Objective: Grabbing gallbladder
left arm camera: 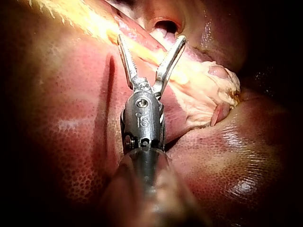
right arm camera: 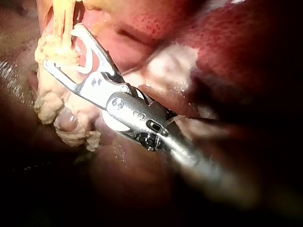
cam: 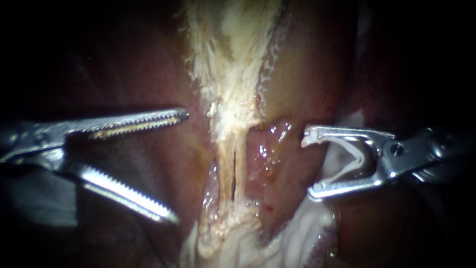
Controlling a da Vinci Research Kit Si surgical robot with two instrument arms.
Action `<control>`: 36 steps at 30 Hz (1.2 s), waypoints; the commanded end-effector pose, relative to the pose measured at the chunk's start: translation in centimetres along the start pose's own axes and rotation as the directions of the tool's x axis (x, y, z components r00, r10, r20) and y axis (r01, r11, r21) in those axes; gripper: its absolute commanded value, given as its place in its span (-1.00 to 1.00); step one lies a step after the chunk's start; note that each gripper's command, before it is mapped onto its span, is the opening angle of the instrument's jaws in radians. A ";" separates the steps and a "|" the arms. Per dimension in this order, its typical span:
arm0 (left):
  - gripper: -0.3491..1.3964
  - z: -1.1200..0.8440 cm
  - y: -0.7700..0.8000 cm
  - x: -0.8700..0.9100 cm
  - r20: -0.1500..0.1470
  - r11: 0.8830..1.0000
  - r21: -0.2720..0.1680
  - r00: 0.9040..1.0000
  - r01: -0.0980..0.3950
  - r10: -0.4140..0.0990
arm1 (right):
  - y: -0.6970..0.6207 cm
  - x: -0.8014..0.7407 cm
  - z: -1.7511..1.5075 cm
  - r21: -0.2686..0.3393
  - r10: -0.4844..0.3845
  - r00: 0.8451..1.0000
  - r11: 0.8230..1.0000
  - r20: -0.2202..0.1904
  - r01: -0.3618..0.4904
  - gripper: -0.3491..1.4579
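A pale, fibrous strand [cam: 230, 74] runs down the middle between reddish tissue and narrows into two thin tubes [cam: 233, 168] side by side. I cannot tell which surface is the gallbladder. My left instrument [cam: 179, 167] stands left of the tubes, its toothed jaws spread wide and touching nothing. In the left wrist view the left instrument [left arm camera: 151, 39] has the pale strand [left arm camera: 199, 80] ahead of its jaws. My right instrument [cam: 308, 166] stands right of the tubes, its jaws wide apart and carrying a white clip [cam: 354, 159]. In the right wrist view the right instrument [right arm camera: 61, 46] and clip [right arm camera: 87, 64] sit against frayed pale tissue [right arm camera: 57, 106].
Dark red liver [left arm camera: 236, 156] lies around the strand on both sides. Glistening pink tissue [cam: 270, 149] sits just right of the tubes. Whitish fatty tissue [cam: 297, 233] fills the lower middle, below the right instrument's jaws.
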 end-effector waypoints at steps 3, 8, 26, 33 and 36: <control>0.48 -0.01 -0.01 -0.01 -0.001 1.000 -0.003 1.000 0.000 0.000 | -0.01 0.01 0.01 0.001 0.000 1.000 1.000 -0.001 0.000 0.04; 0.44 -0.03 -0.02 -0.03 0.004 0.980 -0.079 0.983 0.183 -0.184 | -0.01 0.01 0.00 0.001 0.000 1.000 1.000 -0.001 0.000 0.04; 0.12 0.39 0.26 -0.20 -0.099 0.789 -0.347 0.817 0.507 -0.569 | -0.01 0.01 0.00 0.001 0.000 1.000 1.000 0.000 0.000 0.04; -0.04 0.55 0.30 -0.24 -0.088 0.763 -0.367 0.796 0.533 -0.598 | -0.01 0.01 -0.01 0.001 0.000 1.000 1.000 0.000 0.000 0.04; -0.13 0.60 0.33 -0.25 -0.089 0.752 -0.376 0.787 0.542 -0.611 | -0.01 0.01 -0.01 0.001 0.000 1.000 1.000 0.000 0.000 0.04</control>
